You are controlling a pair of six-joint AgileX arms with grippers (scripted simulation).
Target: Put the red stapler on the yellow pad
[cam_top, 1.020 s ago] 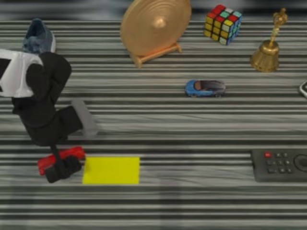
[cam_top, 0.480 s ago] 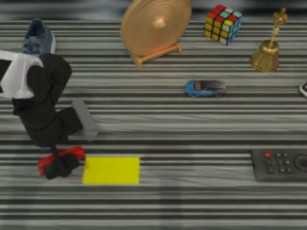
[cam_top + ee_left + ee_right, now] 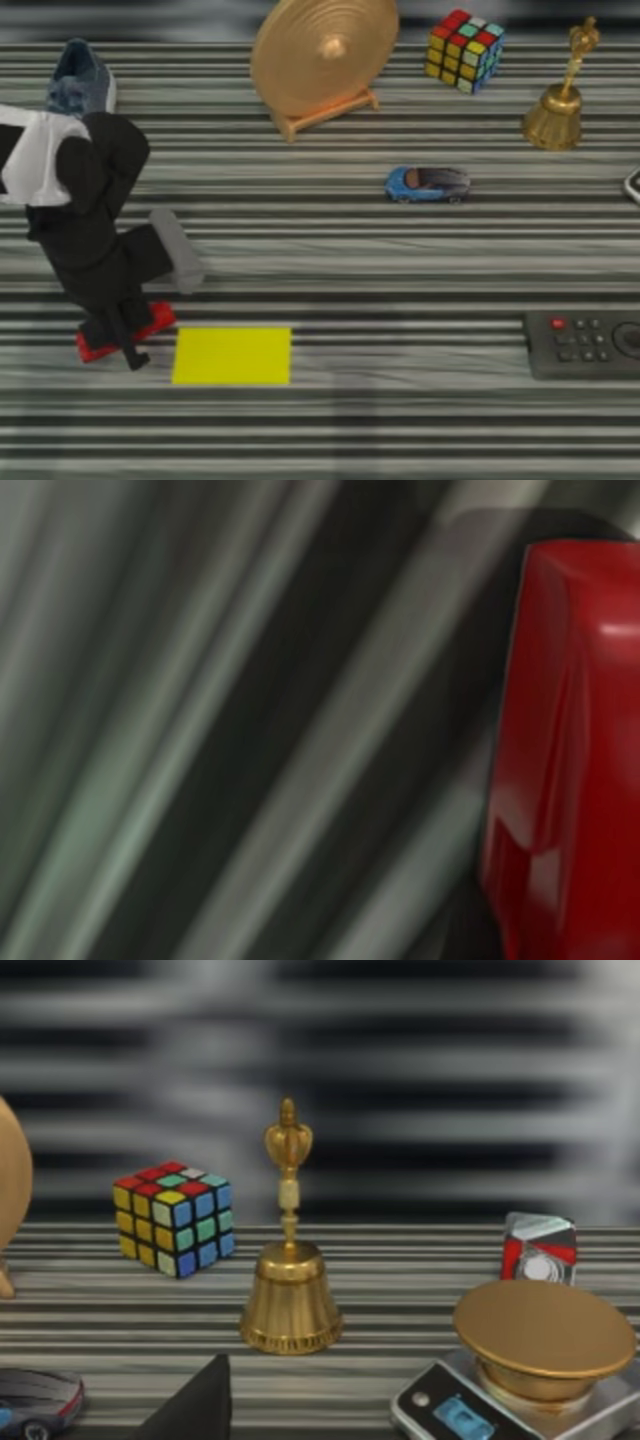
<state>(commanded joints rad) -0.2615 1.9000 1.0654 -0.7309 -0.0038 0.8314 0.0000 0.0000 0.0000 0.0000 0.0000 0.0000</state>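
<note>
The red stapler (image 3: 158, 317) lies on the striped table near the front left, just left of the flat yellow pad (image 3: 232, 355) and off it. My left gripper (image 3: 121, 336) is down over the stapler's middle and hides most of it. In the left wrist view the stapler's glossy red body (image 3: 570, 740) fills one side, very close, above the striped tabletop. My right arm is out of the top view; a dark part of my right gripper (image 3: 200, 1405) shows low in its own view, parked and facing the back right objects.
Along the back stand a blue shoe (image 3: 80, 78), a gold disc on a stand (image 3: 322, 55), a puzzle cube (image 3: 465, 50) and a gold bell (image 3: 556, 110). A blue toy car (image 3: 428, 184) sits mid-table, a black remote (image 3: 583, 343) at front right.
My left gripper has dropped lower onto the stapler and drawn in over its middle. The stapler and pad stay where they were.
</note>
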